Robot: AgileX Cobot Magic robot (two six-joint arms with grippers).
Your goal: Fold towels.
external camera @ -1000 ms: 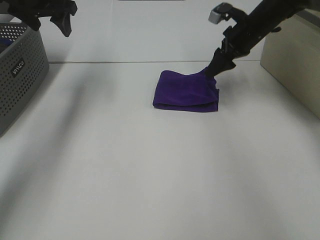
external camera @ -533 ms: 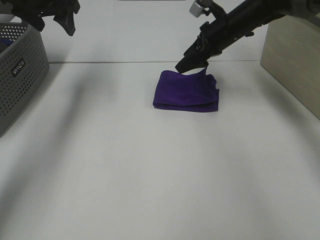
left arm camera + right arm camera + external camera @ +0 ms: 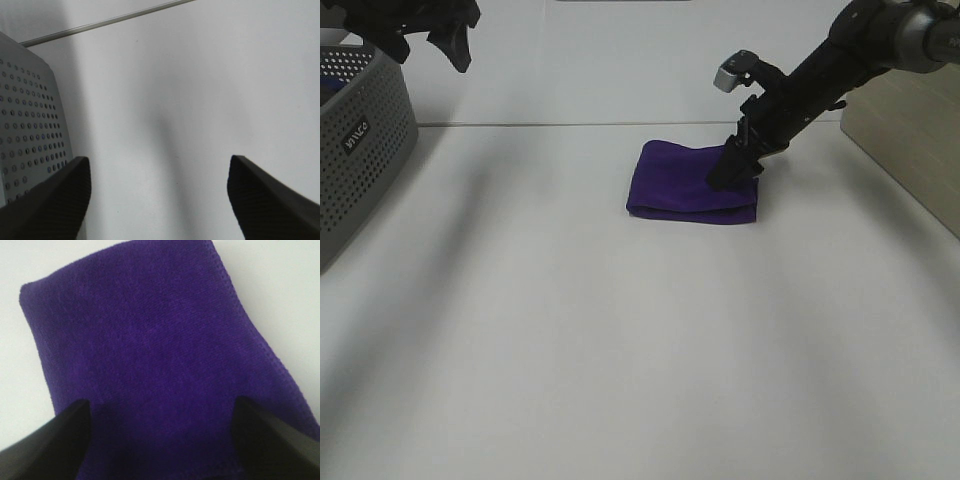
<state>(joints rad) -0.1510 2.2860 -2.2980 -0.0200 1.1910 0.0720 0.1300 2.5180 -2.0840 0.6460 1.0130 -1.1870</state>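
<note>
1. Purple towel (image 3: 688, 182), one, folded into a flat rectangle, lies on the white table (image 3: 620, 350) right of centre in the high view; doubled edges show along its near side.
2. Right gripper (image 3: 733, 166) is down on the towel's far-right part, tips touching or just above the cloth. Wrist view: both fingers (image 3: 47, 440) spread wide over the towel (image 3: 150, 365), nothing pinched between them.
3. Left gripper (image 3: 425, 25) hangs high at the far left, above the basket's far side. Jaws wide apart, holding nothing; wrist view shows bare table between the fingers (image 3: 270, 200).
4. Grey perforated basket (image 3: 360, 150), one, sits at the left table edge, well apart from the towel.
5. Beige box (image 3: 910, 140), one, sits at the right edge, near the right arm.
6. Open room: whole near half of the table, plus the strip between basket and towel.
</note>
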